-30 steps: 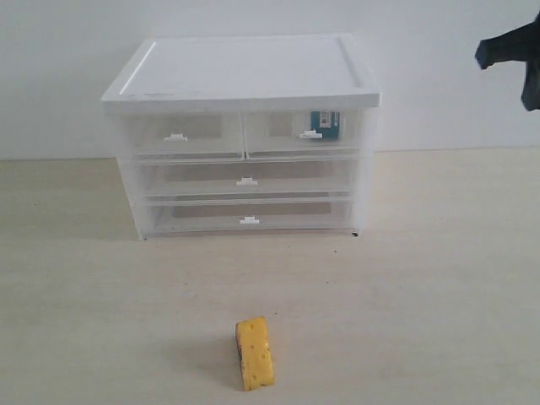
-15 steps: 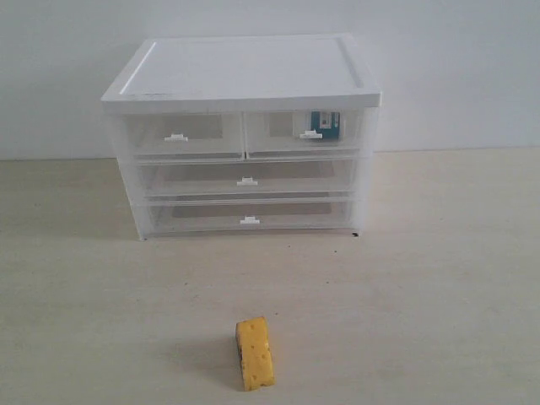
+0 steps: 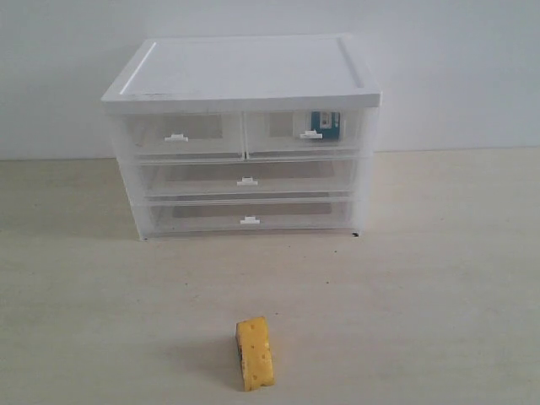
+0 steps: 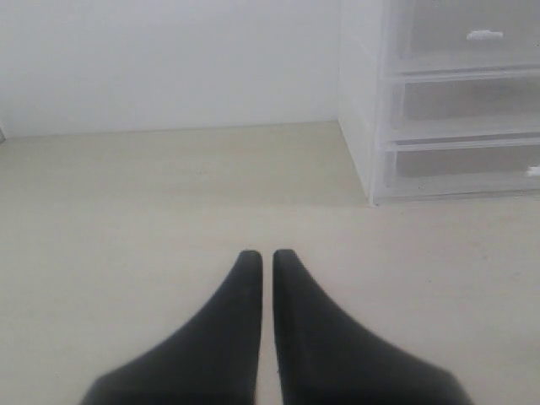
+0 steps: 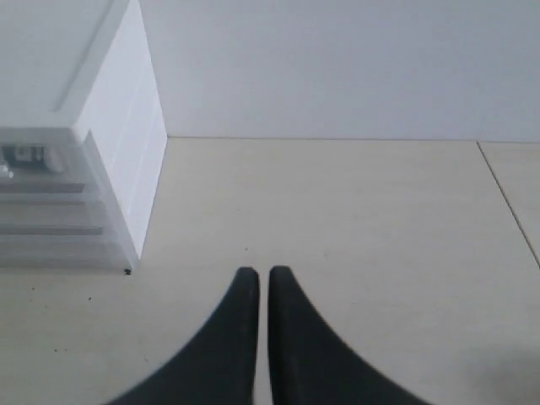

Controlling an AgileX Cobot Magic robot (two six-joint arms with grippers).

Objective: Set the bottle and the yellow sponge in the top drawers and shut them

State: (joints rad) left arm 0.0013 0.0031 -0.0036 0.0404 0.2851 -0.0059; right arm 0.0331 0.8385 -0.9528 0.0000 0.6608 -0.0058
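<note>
The left tool [image 4: 264, 255] hovers over bare tabletop [image 3: 422, 278] off the left flank of the cabinet [image 3: 240, 72], its two fingers clenched together on nothing. The top-left drawer [image 3: 198, 135] sits pushed in and looks empty, its tab handle [image 3: 175, 137] small and shallow. I judge that hooking it needs a careful fingertip, and that the light plastic cabinet may slide when the tab is pulled.

The yellow sponge [image 3: 254, 353] is near the front middle of the tabletop, well apart from the cabinet. It stands on a narrow edge with its darker face turned left. It should handle as light, soft, springy foam that is rough enough not to slip. The best hold is probably across its thin width at mid-length, with one finger on the dark face and one on the yellow face. It will squash under the pinch, so a gentle squeeze should do.

The bottle [image 3: 325, 124] already lies inside the closed top-right drawer [image 3: 278, 131], its teal label showing through the front. The right tool [image 5: 256, 272] hangs beyond the cabinet's right side, also clenched on nothing
</note>
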